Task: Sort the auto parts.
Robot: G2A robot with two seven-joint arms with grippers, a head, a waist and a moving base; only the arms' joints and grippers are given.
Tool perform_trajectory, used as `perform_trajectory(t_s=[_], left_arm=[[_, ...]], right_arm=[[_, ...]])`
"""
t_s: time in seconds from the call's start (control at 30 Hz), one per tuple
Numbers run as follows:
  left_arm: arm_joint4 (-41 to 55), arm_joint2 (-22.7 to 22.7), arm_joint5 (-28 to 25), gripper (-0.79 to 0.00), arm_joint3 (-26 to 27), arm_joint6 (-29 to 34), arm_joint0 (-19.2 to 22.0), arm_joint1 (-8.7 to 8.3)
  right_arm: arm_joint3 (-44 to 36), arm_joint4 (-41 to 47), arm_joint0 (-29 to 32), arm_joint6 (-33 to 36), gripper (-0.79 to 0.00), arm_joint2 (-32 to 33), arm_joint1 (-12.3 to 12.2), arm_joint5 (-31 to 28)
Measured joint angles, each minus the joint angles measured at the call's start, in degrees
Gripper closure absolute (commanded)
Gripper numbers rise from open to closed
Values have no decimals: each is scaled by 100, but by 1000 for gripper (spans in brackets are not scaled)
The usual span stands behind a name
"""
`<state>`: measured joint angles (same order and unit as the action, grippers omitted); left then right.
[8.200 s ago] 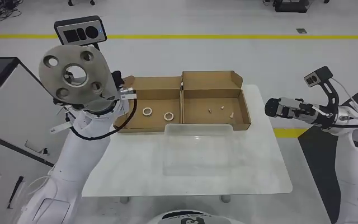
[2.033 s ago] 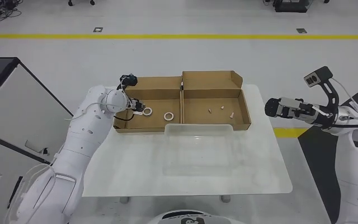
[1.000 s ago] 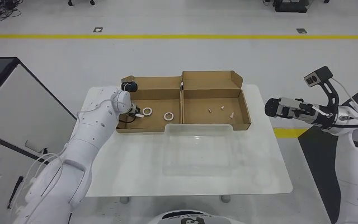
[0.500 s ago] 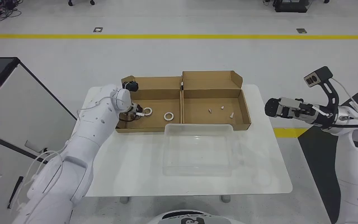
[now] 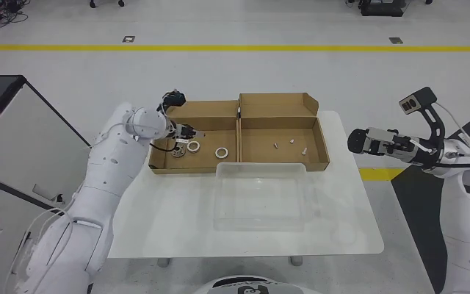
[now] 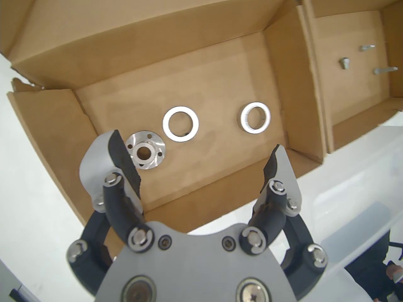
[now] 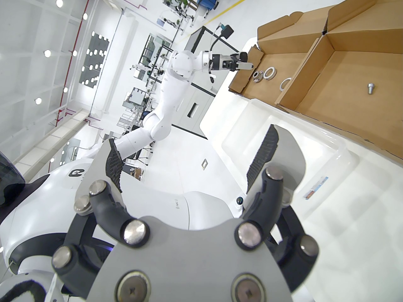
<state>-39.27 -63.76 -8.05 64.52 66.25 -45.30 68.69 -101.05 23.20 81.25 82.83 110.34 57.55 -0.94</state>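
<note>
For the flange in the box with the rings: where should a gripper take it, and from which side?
Probably the raised centre hub, from straight above: the flange lies flat, hub up, its thin rim on the box floor, with a ring close beside it.

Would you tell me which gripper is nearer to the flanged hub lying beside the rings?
Left. The left gripper hangs open close above the flanged hub. The right gripper is open by the table's opposite edge, well away from it.
</note>
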Motion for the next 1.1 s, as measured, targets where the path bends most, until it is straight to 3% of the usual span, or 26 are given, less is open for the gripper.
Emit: perform_trajectory(t_s=[0.27,0.47,0.67,0.83,1.1], left_arm=[[1691,-1151,-1045,-785,1786,522,-1077,-292],[3270,-1893,-1786,-785,2697,1019,-1820,-460],[4908,-2265,-1724,-785,3558,1275,-2351,-690],[5484,-2468,-1709,-785,3976,1291,-2623,-903],[5497,-2476,-1716,-785,3990,1283,-2631,-917]], right_arm=[[0,0,0,0,-785,0,0,0],[0,0,0,0,-785,0,0,0],[0,0,0,0,-785,0,0,0],[0,0,0,0,-785,0,0,0],[0,0,0,0,-785,0,0,0]])
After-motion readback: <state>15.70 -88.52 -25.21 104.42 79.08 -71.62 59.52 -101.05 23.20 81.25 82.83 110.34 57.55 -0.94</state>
